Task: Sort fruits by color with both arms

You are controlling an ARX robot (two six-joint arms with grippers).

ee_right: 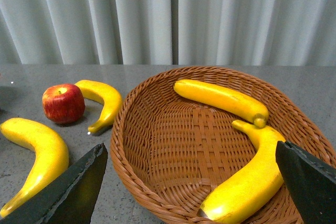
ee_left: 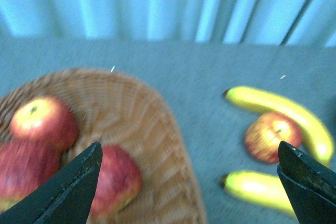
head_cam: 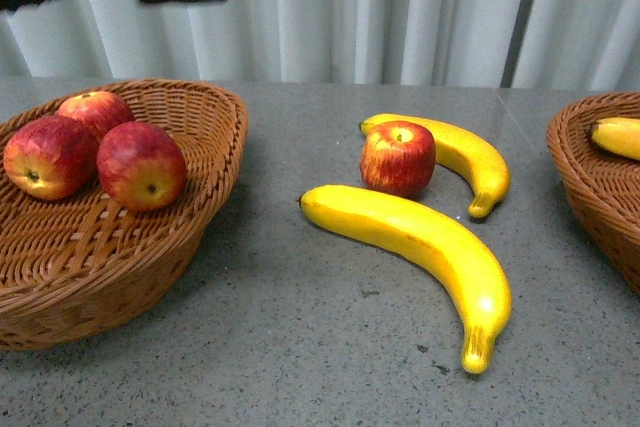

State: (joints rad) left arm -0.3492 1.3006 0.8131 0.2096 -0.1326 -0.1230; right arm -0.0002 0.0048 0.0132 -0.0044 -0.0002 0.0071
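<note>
Apple [ee_left: 272,137] on table [ee_left: 210,72], apart from left gripper [ee_left: 189,148]

The scene read as a robot test lab rather than a home or kitchen. A bare grey speckled worktop [head_cam: 300,347] stretched under the black left fingers [ee_left: 63,192] and right fingers [ee_right: 73,192], and a pale pleated curtain [head_cam: 380,7] hung as a plain backdrop well beyond them, closing off the room behind. One wicker basket [ee_left: 157,129] sat below the left fingers and a second basket [ee_right: 152,129] below the right fingers, with glossy apples [head_cam: 398,157] and bananas [head_cam: 420,242] laid out between the two pairs like props.
</note>
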